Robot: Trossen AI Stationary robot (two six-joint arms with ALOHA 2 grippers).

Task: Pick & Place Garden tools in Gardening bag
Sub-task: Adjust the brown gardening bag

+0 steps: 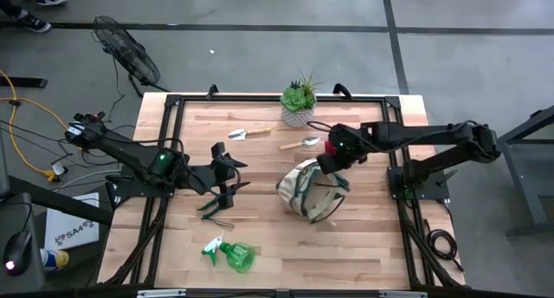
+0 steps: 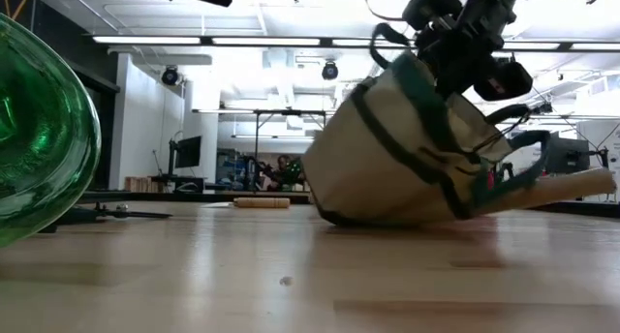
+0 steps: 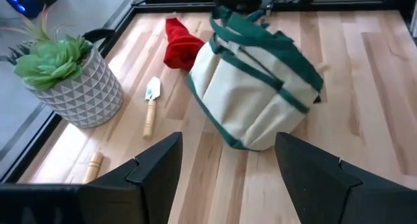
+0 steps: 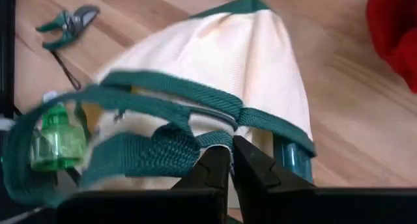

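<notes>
Right gripper (image 4: 229,160) clenched on gardening bag (image 1: 307,191) green strap, bag tilted at table centre. Left gripper (image 1: 227,178) spread wide, empty, hovering above pruning shears (image 1: 216,209).

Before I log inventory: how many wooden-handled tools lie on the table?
2: one trowel left of the plant pot, another just below the pot, by the bag. More may be hidden behind or inside the bag.

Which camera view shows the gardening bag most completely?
The left wrist view: the whole gardening bag shows, tipped over, unobstructed. The high view shows it small, partly under the right gripper. The low view shows its side; the right wrist view only part of it, close up.
</notes>
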